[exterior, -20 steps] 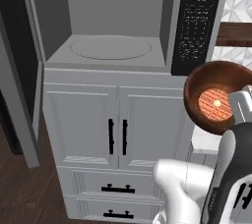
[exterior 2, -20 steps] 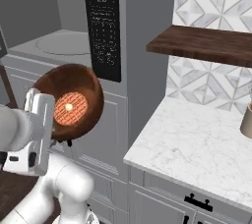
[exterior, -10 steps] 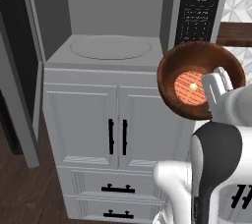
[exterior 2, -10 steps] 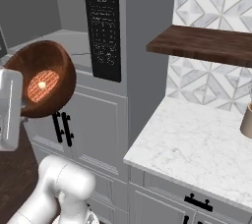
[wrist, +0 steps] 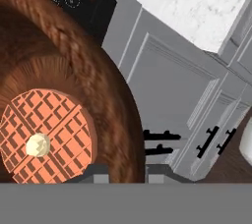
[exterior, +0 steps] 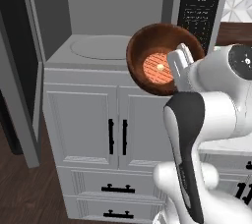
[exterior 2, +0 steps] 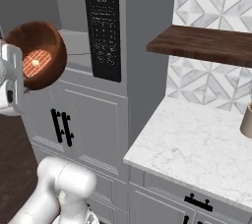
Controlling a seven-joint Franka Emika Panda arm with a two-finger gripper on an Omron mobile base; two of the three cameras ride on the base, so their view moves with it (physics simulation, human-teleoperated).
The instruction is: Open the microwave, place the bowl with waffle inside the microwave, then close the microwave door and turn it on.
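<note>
The microwave [exterior: 64, 58] stands open, its round turntable [exterior: 101, 47] bare in the light grey cavity. The microwave door [exterior: 19, 75] is swung out to the left. The black keypad [exterior: 199, 9] [exterior 2: 104, 31] runs down the right side. My gripper [exterior: 178, 65] [wrist: 125, 171] is shut on the rim of the reddish-brown bowl [exterior: 165, 46] [exterior 2: 42, 36] [wrist: 74, 56]. I hold the bowl tilted in the air, in front of the cavity's lower right corner. The waffle [exterior: 157, 69] [exterior 2: 37, 64] [wrist: 49, 129], round and orange with a pale pat on it, lies inside the bowl.
Under the microwave is a grey panelled cabinet [exterior: 83, 125] with black handles and drawers [exterior: 118, 188]. To the right lie a marble counter [exterior 2: 197, 139], a dark wooden shelf [exterior 2: 206, 46] and a beige cup [exterior 2: 246, 120] at the edge.
The arm has carried the bowl left and upward, from beside the keypad toward the open cavity. The grip on the rim is unchanged.
</note>
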